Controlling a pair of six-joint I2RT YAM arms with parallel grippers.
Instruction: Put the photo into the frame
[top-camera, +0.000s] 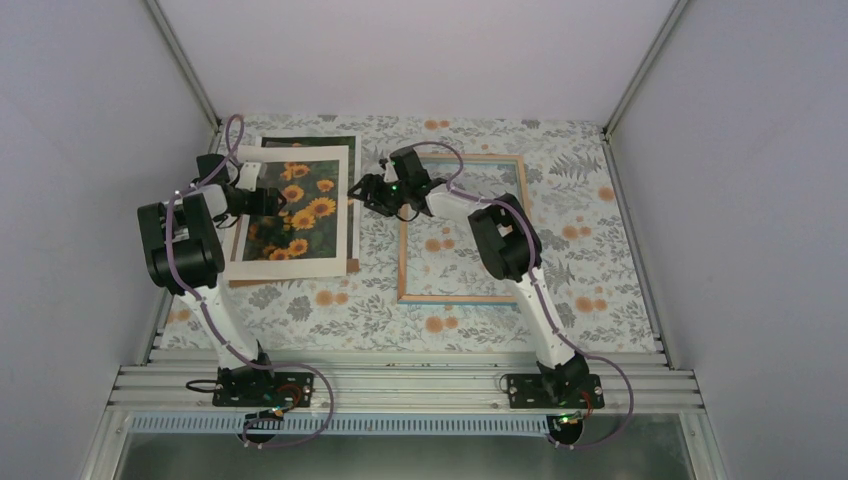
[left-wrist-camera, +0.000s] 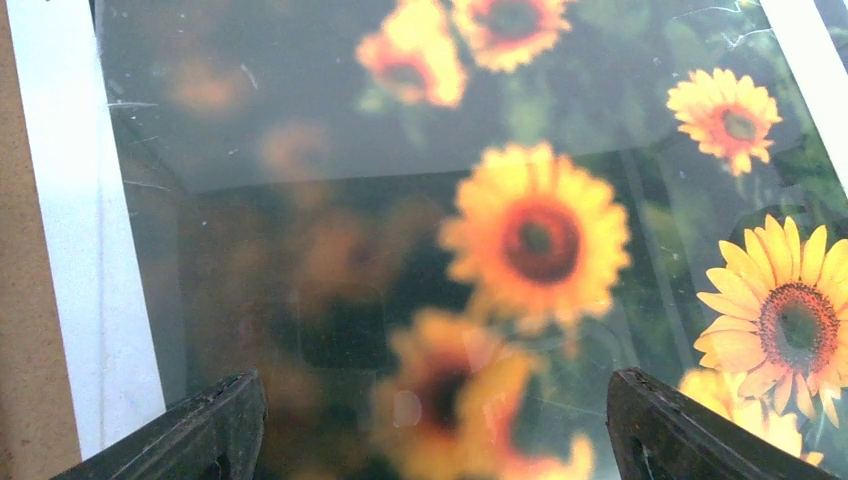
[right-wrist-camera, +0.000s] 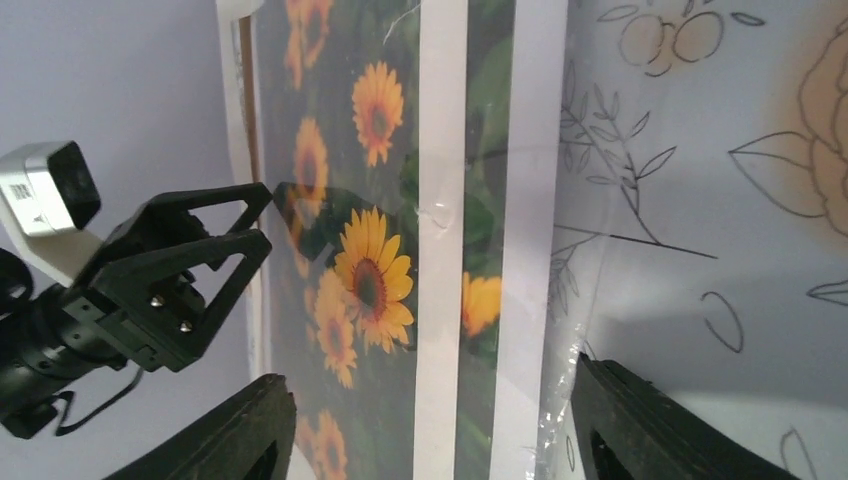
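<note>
1. Floral cloth (top-camera: 330, 300) covers the table between plain pale walls. On its left part lies a loose stack, and a brown board (top-camera: 290, 279) shows at the stack's near edge.
2. The left gripper (top-camera: 275, 200) hangs low over the left half of the stack. Its jaws stand wide apart with nothing between them. Its own camera looks down at a slant on sunflowers under a shiny surface.
3. The photo (top-camera: 300, 205) lies face up in that stack with a white border sheet (top-camera: 290, 262) around it. A dark strip of print also shows past the sheet's far and right edges, so the layers sit askew. I judge the stack must be taken apart before the print can move.
4. A clear sheet (right-wrist-camera: 572, 300) seems to overhang the stack's right edge onto the cloth. Whether it covers the whole print I cannot tell.
5. The right gripper (top-camera: 358, 190) sits just beside the stack's right edge, jaws apart and holding nothing. In its own view that edge runs between its fingers. It seems placed to catch a layer there while the left arm steadies from above.
6. The frame (top-camera: 402, 265) lies flat to the right, pale wood side up and empty, probably so the print can go in from behind. It is apart from the photo, with the right gripper between them.
</note>
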